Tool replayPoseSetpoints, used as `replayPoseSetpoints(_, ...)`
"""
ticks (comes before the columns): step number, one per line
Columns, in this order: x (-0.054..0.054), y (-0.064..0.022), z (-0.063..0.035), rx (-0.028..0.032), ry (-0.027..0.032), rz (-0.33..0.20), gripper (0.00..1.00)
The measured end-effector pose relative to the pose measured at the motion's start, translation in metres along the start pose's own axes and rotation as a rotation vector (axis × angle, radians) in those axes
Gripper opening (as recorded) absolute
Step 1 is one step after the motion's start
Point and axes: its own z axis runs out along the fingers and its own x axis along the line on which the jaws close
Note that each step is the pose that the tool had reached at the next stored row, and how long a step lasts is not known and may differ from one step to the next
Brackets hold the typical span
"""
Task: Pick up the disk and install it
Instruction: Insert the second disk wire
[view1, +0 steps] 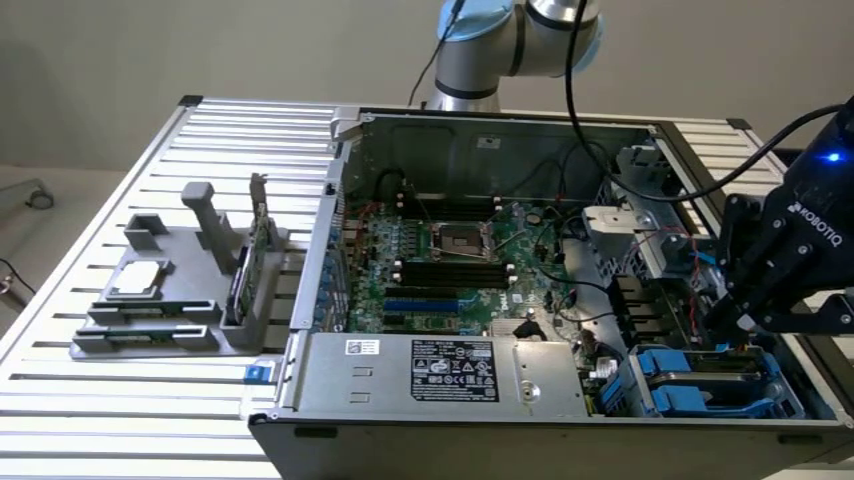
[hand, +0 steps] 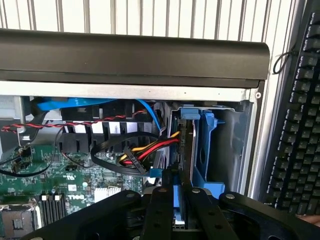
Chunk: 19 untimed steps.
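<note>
The gripper (view1: 747, 318) hangs inside the open computer case (view1: 467, 135), at the corner with the blue drive bays (view1: 701, 385). Its jaws are almost pressed together and pinch the disk (hand: 184, 150) by its edge. The disk stands upright in its blue rail frame, partly inside the drive cage (hand: 220, 145), just beside the motherboard (view1: 454, 260) and the coloured cables (hand: 145, 150).

Open computer case (view1: 400, 130) on slatted table (view1: 147, 400), gripper (view1: 747, 320) low over blue drive bays (view1: 701, 385), exterior view's right
</note>
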Motion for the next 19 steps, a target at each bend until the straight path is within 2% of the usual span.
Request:
replayPoseSetpoints(9, -0.002, 0.0011, 0.0089, 0.0000, -0.0002, 0.000, 0.16)
replayPoseSetpoints(19, -0.004, 0.0018, 0.0144, 0.0000, -0.0002, 0.000, 0.16)
